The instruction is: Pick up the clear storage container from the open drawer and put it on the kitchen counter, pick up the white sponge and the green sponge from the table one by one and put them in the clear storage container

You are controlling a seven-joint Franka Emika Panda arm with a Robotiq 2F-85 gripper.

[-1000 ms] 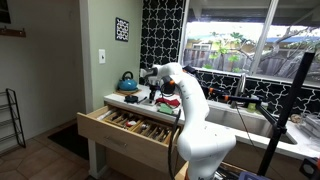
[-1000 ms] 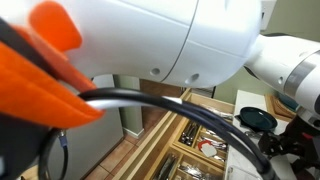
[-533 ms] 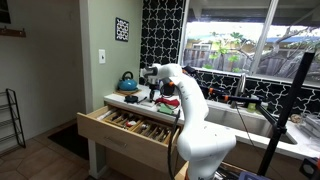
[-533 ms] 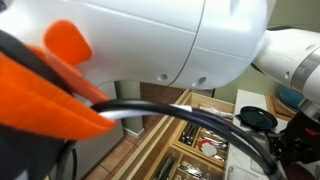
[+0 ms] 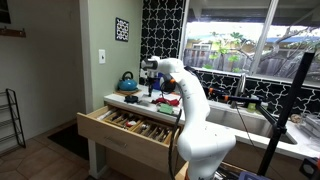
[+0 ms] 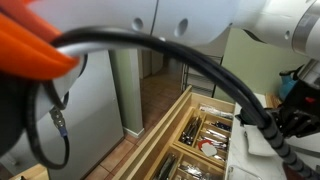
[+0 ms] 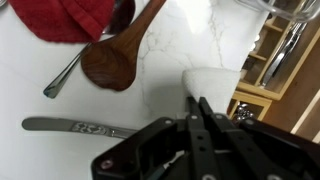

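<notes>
White kitchen counter (image 7: pixel 172 45), open drawer (image 5: pixel 124 128)

Blue kettle (image 5: pixel 128 81), wooden spoon (image 7: pixel 112 62) (beside red cloth (image 7: pixel 60 18))

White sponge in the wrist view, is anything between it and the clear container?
Nothing visible does. The white sponge sits at the tips of the shut gripper, with only bare kitchen counter between it and the clear storage container at the top right. The wooden spoon and red cloth lie off to the other side.
</notes>
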